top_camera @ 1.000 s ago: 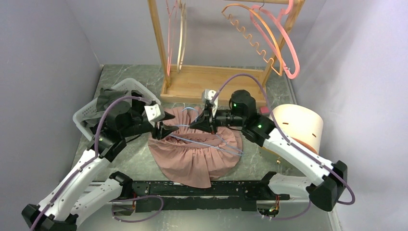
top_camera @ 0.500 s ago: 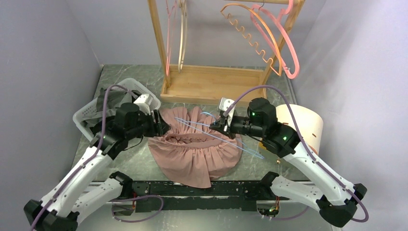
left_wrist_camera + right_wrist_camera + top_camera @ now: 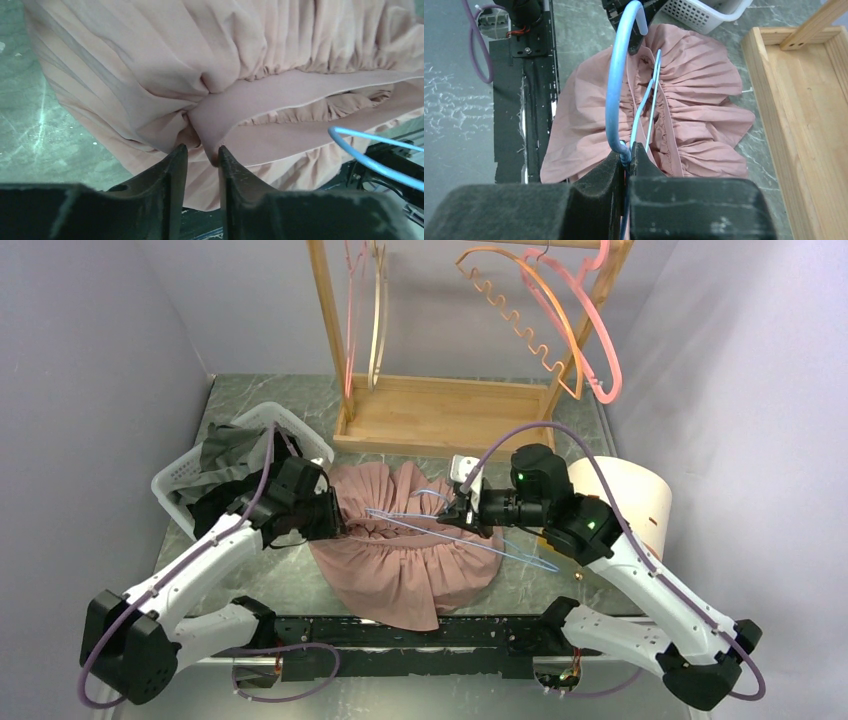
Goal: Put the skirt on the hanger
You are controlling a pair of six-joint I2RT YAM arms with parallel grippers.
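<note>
Since a second earlier, the left gripper (image 3: 200, 156) had come down onto the left end of the skirt (image 3: 405, 565), its jaws narrowing as it went. Its fingers (image 3: 167, 180) stood close together, a fold of the waistband not yet pinched between their tips. The skirt lay spread on the table (image 3: 260, 575), just in front of the wooden rack (image 3: 440, 418). The right gripper (image 3: 626, 159) was clamped tight on the blue hanger (image 3: 613, 85), whose wire frame reached out over the skirt's gathered middle.
</note>
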